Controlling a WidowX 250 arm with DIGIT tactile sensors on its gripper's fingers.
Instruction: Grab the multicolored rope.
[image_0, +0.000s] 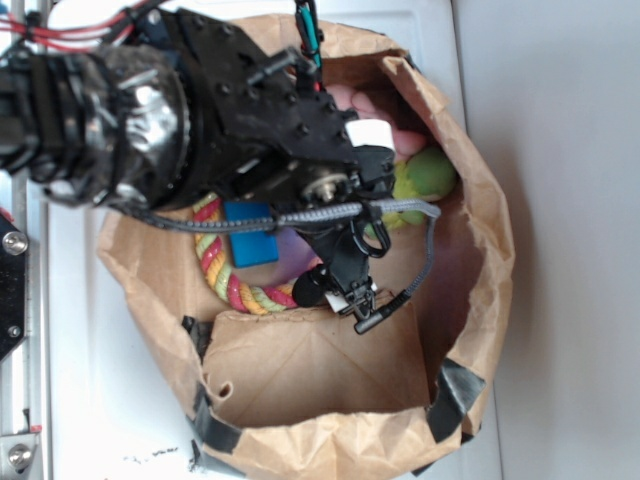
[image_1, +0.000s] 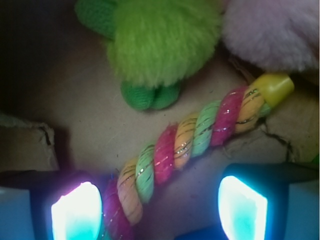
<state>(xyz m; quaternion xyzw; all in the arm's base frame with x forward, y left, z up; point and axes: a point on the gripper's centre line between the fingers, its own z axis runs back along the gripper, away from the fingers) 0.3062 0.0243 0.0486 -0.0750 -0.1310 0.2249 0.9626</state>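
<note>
You are looking down into a brown paper bag (image_0: 470, 240) sitting on a white table (image_0: 560, 150), with the black arm (image_0: 150, 110) reaching over its rim. The rope (image_0: 222, 272) is lying on the bag's floor, curving in a U around the blue block (image_0: 250, 233); one limb is running up along the block's left side, and the bend is swinging right toward the gripper (image_0: 345, 295). In the wrist view, the rope (image_1: 200, 132) is stretching diagonally, its long axis running from lower left to upper right, and it is ending in a yellow cap (image_1: 276, 87) pointing up and to the right. The gripper (image_1: 160, 207) is hanging directly above the rope with its jaws spread wide, one glowing fingertip (image_1: 75, 210) on either side of the cord (neither is touching it yet). The lower end of the rope is passing between them, close to the left finger. A green plush toy (image_1: 160, 40) is resting just above the rope, and something pink and fuzzy (image_1: 275, 30) is sitting beside the toy, near the capped end.
</note>
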